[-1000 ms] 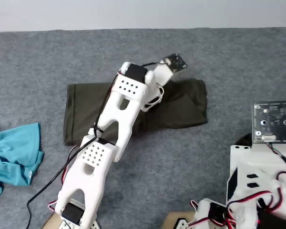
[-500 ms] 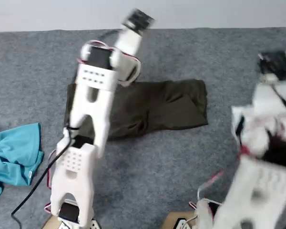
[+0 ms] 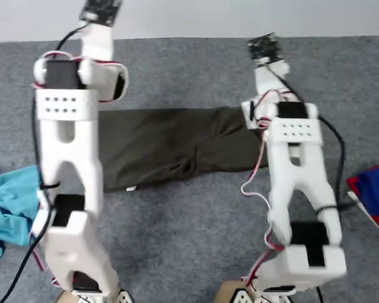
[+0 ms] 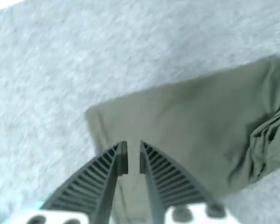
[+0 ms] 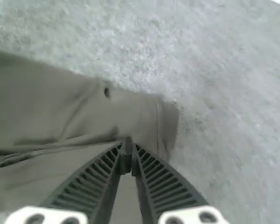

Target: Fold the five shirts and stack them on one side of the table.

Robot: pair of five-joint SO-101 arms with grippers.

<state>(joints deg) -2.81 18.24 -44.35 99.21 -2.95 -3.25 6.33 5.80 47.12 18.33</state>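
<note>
The left arm at 9 o'clock and the right arm at 3 o'clock are both pointing toward 12 o'clock. The left gripper is showing a narrow gap between its jaws; the right gripper is pressing its jaws together at the tips.

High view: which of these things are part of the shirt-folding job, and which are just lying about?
In the job:
olive shirt
teal shirt
blue-and-red cloth, likely another shirt
left claw
right claw

Just there:
grey table covering
pale wall strip behind
</note>
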